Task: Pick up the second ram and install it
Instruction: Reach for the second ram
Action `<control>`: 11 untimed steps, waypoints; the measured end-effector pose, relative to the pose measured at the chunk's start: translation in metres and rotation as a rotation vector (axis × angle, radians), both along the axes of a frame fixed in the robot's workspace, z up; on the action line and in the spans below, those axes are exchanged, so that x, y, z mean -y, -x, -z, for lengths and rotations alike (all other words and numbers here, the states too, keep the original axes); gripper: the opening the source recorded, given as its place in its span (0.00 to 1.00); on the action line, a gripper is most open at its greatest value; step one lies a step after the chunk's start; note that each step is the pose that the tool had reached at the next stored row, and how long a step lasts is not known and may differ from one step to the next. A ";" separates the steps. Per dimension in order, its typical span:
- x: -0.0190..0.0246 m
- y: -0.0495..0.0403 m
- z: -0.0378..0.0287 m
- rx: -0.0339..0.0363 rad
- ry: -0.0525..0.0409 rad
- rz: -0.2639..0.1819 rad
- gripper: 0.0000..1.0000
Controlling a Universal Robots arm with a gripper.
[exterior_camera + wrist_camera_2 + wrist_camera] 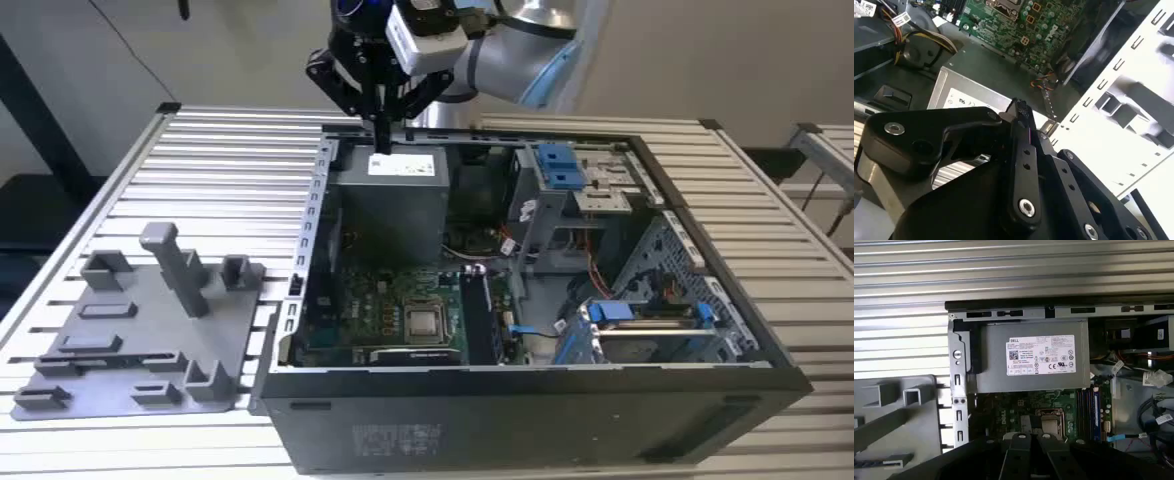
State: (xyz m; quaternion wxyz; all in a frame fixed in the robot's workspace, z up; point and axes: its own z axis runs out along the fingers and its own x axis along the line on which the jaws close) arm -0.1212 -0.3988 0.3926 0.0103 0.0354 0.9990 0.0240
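Observation:
My gripper (383, 146) hangs over the far end of the open computer case (534, 405), just above the grey power supply box (387, 215) with its white label. Its black fingers are pressed together in both wrist views, and nothing shows between them (1019, 106) (1031, 439). On the green motherboard (387, 300), long dark sticks stand in the memory slots (475, 318) (1089, 410), beside the processor (426, 322). I cannot tell whether the second ram is one of them.
A flat grey tray (134, 330) with upright pegs lies on the slatted table at the exterior view's left of the case. Blue drive brackets (561, 165) and loose cables (594, 270) fill the case's side at the exterior view's right.

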 end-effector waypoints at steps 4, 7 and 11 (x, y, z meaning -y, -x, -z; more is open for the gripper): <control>0.0000 0.0000 0.0000 0.0000 0.0007 0.000 0.11; 0.0000 0.0000 0.0000 0.0001 0.0008 0.000 0.11; 0.0000 0.0000 0.0000 0.0001 0.0010 0.000 0.11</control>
